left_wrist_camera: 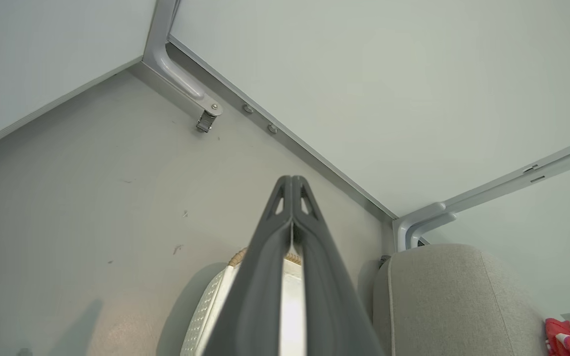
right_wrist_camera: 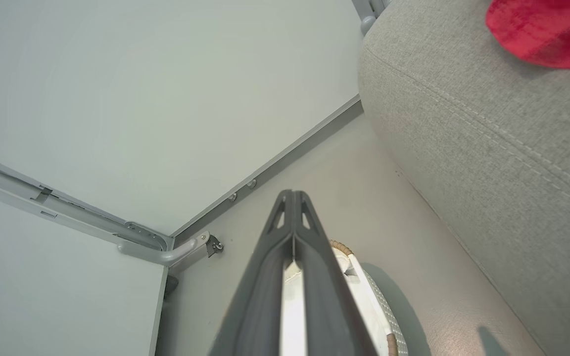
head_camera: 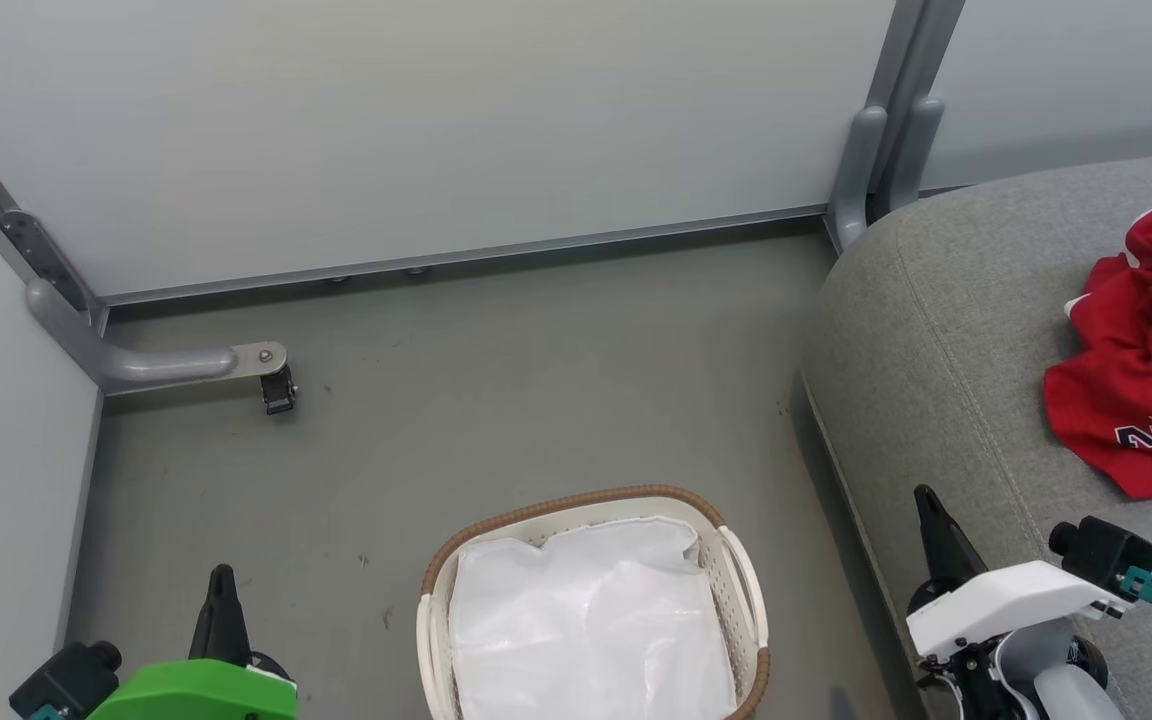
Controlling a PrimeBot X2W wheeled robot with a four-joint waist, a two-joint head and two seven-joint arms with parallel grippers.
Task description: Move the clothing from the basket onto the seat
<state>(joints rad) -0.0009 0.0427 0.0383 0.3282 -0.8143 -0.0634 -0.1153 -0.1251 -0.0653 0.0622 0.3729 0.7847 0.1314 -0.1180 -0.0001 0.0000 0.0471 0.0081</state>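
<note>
Nearest, the left tool (head_camera: 222, 585) is clenched on nothing: its two long dark fingers, smooth matte plastic with small triangular cut-outs near the tips, press together into one narrow wedge. A glossy green housing sits at its base. The right tool (head_camera: 931, 515) is clenched the same way, tips meeting, nothing between them, and it rises from a white housing.

Between the two tools, a little ahead of them, stands the basket (head_camera: 576, 503). It is an oval tub of white plastic, pierced with rows of small holes and capped by a brown woven rim. A thin, crinkled white liner (head_camera: 586, 620) lies in it.

The left tool and the basket are over a dull grey-green floor (head_camera: 496, 400) marked with a few small scuffs.

Under the right tool rises the seat (head_camera: 936, 330), a big grey cushion of coarse woven fabric with a rounded corner and a stitched seam along its edge. The clothing (head_camera: 1146, 350) lies on it, ahead and to the right of the right tool. It is a crumpled heap of soft red cloth with white trim, and pale lettering and a dark number show on its lower fold.

Farthest from both tools, smooth pale wall panels (head_camera: 436, 130) meet the floor in grey metal rails. A curved metal foot (head_camera: 176, 362) stands ahead of the left tool, and a rounded grey post (head_camera: 881, 160) stands behind the seat's corner.
</note>
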